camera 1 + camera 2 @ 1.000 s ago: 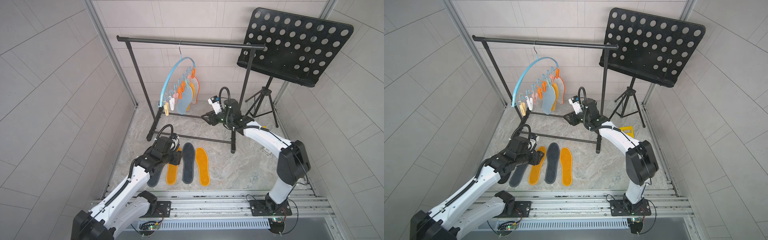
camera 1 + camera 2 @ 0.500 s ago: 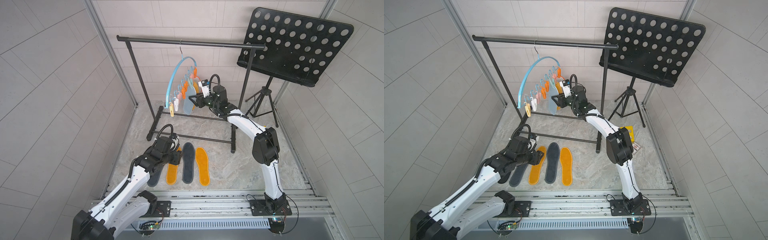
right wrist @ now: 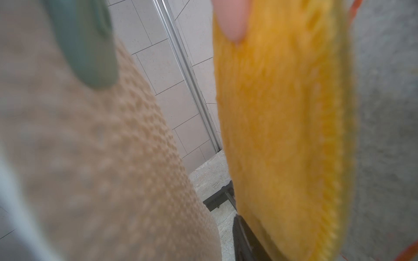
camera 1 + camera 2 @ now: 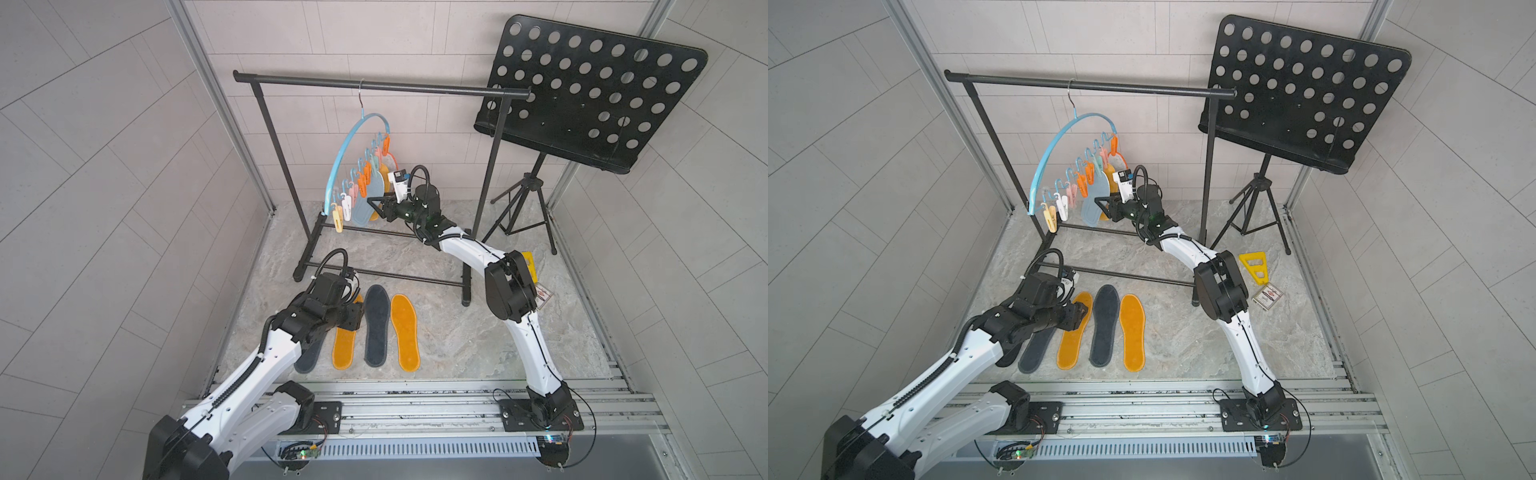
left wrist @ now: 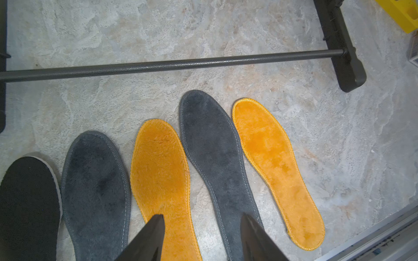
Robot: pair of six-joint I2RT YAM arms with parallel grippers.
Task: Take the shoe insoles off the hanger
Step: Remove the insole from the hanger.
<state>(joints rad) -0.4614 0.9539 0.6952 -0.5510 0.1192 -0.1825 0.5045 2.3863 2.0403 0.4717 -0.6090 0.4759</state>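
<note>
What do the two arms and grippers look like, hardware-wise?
The left arm and right arm match: white shell links, black joint housings. A black cable runs along each white link; a black hose loops over each wrist. The left gripper has black tapered wedge fingers. The right gripper is black too, with a white camera block mounted at its wrist.

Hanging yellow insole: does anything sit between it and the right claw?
Nothing visible does. The right claw is right beside the orange-yellow insole, one finger by its lower edge. The light grey-blue insole hangs next to them, not between them.
</note>
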